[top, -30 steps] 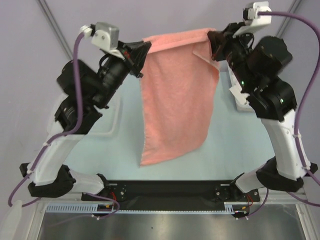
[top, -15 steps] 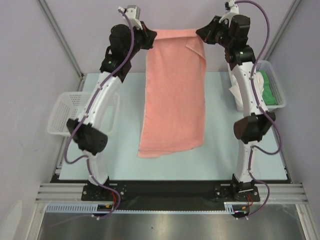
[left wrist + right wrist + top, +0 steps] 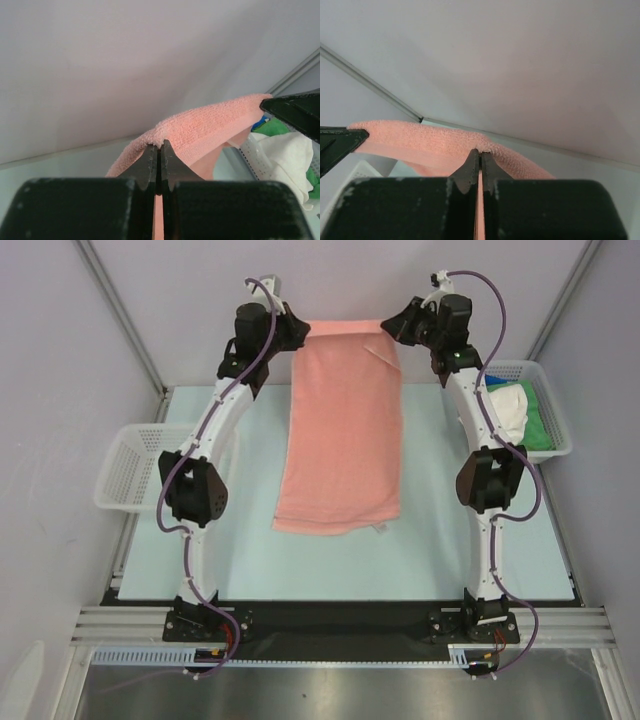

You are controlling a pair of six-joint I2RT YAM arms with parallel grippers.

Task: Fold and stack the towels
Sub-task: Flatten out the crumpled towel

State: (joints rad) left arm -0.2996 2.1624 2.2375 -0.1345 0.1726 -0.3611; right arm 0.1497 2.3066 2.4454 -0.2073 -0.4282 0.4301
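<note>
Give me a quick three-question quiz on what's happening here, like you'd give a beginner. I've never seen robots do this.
1. True or false: the left gripper and the right gripper are both shut on far corners of the pink towel.
2. Where do the white towel and the green towel lie? A) in a basket; B) hanging from a gripper; C) draped over an arm.
3. Fill in: that basket stands beside the robot's ___ arm.
Key: 1 true; 2 A; 3 right.
</note>
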